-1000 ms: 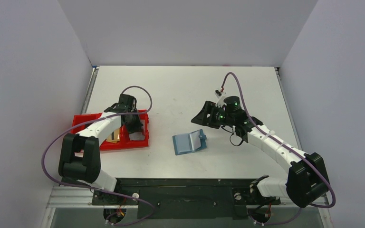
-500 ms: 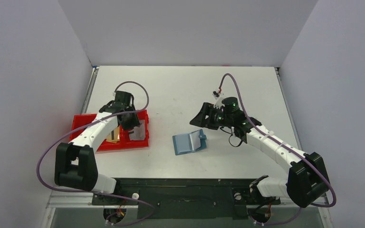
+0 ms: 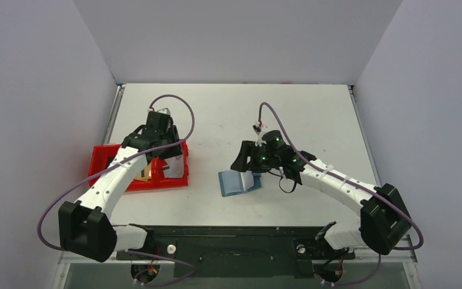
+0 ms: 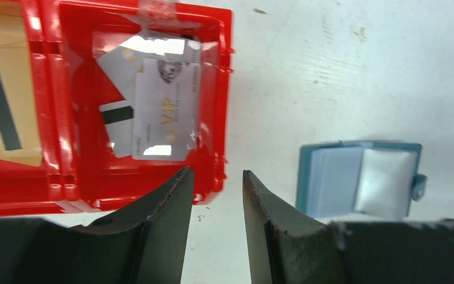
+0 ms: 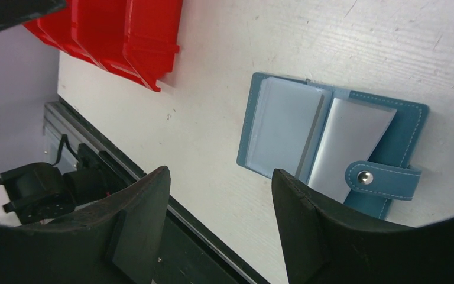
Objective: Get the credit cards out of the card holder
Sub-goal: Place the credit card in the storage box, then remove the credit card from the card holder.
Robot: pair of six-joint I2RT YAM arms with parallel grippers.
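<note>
While the card holder (image 5: 331,142) lies open on the white counter (image 3: 216,108), a little to the right of the red tray (image 4: 227,100), both sets of fingers are apart and carry nothing. The right fingers (image 5: 142,213) hover over the holder, spread wide, with its left page and bare counter showing between them. The left fingers (image 4: 165,219) hang above the tray's corner nearest the holder, with a narrower gap between them.

Several cards lie in the tray. A silver card marked VIP (image 4: 165,112) rests on two pale cards, one with a black stripe (image 4: 115,115), in the end compartment. Tan cards sit in the compartment beside it. The holder's clear sleeves are fanned open, and its snap tab (image 5: 384,177) lies loose at one edge. Whether any sleeve has a card in it I cannot tell.

Any card left inside should be light, stiff and slick, and too thin to pinch while it lies flat. The place to grip is probably a short edge showing at a sleeve's mouth, drawing it straight out along the sleeve. The holder itself looks light and soft, so it would likely slide or lift along with the card. One set of fingers could pin the blue cover or the tab. The floppy sleeves may buckle if they are pushed.
</note>
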